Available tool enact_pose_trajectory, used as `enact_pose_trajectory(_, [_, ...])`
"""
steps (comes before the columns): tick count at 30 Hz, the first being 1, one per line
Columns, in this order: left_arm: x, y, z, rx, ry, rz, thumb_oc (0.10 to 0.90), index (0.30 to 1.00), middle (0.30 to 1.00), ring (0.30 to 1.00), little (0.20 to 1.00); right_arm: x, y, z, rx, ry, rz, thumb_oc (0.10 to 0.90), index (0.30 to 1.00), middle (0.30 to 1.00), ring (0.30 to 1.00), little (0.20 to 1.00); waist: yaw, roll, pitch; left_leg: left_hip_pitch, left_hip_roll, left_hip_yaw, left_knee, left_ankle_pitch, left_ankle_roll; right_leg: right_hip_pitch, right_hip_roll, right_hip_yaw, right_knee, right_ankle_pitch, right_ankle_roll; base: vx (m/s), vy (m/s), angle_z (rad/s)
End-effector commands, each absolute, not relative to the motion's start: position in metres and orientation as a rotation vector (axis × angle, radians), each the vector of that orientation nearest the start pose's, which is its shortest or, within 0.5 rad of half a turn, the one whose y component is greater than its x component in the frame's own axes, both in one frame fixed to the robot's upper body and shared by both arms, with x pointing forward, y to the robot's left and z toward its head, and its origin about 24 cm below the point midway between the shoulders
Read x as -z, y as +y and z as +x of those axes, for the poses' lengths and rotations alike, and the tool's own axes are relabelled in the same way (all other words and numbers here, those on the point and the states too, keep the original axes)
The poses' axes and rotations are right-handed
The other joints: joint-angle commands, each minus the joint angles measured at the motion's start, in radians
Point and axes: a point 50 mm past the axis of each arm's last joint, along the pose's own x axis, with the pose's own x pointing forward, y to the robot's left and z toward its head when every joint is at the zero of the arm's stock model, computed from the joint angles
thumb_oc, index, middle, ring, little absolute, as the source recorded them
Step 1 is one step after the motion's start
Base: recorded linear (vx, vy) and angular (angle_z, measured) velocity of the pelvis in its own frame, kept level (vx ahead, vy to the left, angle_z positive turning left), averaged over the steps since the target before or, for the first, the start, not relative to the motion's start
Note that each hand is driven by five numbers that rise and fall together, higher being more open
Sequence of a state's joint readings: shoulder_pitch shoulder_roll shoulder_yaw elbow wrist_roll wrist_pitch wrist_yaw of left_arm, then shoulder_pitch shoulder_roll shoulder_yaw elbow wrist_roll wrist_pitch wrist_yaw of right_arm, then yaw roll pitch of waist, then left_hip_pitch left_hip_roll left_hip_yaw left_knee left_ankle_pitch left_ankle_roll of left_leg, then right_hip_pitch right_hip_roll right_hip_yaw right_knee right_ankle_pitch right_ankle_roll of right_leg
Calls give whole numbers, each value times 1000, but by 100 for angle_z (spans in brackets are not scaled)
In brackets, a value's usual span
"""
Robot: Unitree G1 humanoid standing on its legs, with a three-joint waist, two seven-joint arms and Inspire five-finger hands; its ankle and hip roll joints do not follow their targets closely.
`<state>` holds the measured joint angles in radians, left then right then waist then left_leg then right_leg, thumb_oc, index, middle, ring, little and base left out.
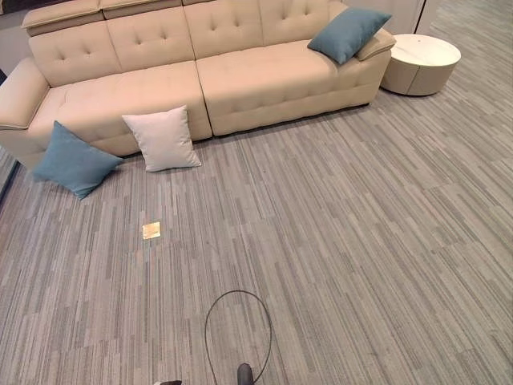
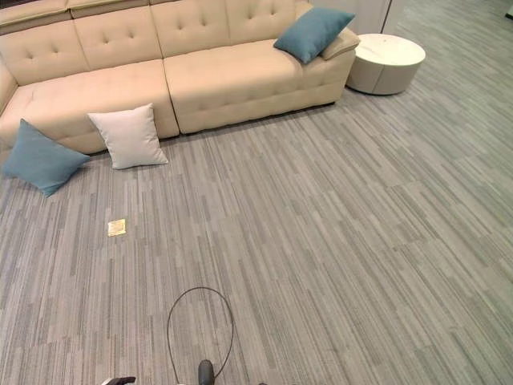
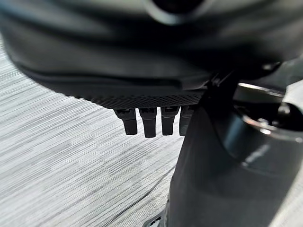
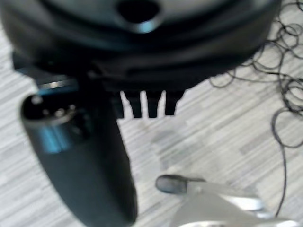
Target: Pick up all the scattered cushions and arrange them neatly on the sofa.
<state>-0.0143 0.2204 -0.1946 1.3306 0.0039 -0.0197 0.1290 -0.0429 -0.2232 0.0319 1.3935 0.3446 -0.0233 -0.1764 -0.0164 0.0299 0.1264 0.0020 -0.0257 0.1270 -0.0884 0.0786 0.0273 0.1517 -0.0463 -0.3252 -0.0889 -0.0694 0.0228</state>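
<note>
Left robot hand (image 3: 151, 120) and right robot hand (image 4: 144, 104) hang empty, fingers relaxed; white cushion (image 1: 163, 138) looks soft, light; pinch a corner

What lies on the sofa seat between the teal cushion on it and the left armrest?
Nothing: the sofa seat beside the teal cushion is bare, per both eye views.

Three cushions: two teal, one (image 1: 74, 160) at the left edge and one (image 1: 348, 34) at upper right, plus one white cushion (image 1: 163, 138). One beige sofa (image 1: 240, 72), one round table (image 1: 420, 62), one small yellow tag (image 1: 151, 230).
</note>
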Motion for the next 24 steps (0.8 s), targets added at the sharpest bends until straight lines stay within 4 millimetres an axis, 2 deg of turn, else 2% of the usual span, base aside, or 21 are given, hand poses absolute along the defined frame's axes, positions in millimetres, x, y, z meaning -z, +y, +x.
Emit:
enact_pose_trajectory(1, [164, 231, 91, -49, 1254, 490, 800, 900, 900, 900, 900, 161, -253, 79, 467, 1266, -122, 800, 900, 900, 900, 900, 14, 7, 8, 37, 69, -35, 1, -104, -93, -50, -90, 5, 2, 36, 111, 0, 0, 0])
enact_pose_trajectory(8, [163, 228, 97, -34, 1246, 496, 800, 900, 900, 900, 900, 158, -253, 90, 450, 1232, -139, 800, 900, 900, 900, 900, 7, 9, 18, 31, 73, -30, 1, -100, -99, -56, -88, 2, 2, 34, 109, 3, -23, 0])
enact_pose_trajectory(14, [166, 218, 95, 67, 1256, 577, 800, 900, 900, 900, 900, 156, -250, 100, 416, 1208, -169, 800, 900, 900, 900, 900, -6, 19, 36, 21, 96, -19, 1, -96, -106, -75, -72, 15, 2, 30, 100, 14, -78, -3])
enact_pose_trajectory(18, [166, 211, 98, 123, 1240, 612, 800, 900, 900, 900, 900, 158, -249, 95, 399, 1229, -182, 800, 900, 900, 900, 900, -13, 23, 34, 22, 109, -16, 1, -94, -112, -77, -61, 20, 2, 20, 93, 45, -110, -13])
enact_pose_trajectory(23, [163, 199, 117, 160, 1169, 617, 800, 900, 900, 900, 900, 161, -248, 85, 391, 1272, -182, 800, 900, 900, 900, 900, -23, 30, 38, 21, 140, -17, 1, -79, -130, -76, -34, 21, 2, 2, 73, 56, -170, -6])
enact_pose_trajectory(24, [162, 194, 124, 176, 1145, 614, 800, 900, 900, 900, 900, 162, -248, 81, 384, 1286, -191, 800, 900, 900, 900, 900, -26, 33, 41, 33, 158, -12, 1, -71, -136, -68, -18, 26, 2, -10, 60, 57, -127, -2])
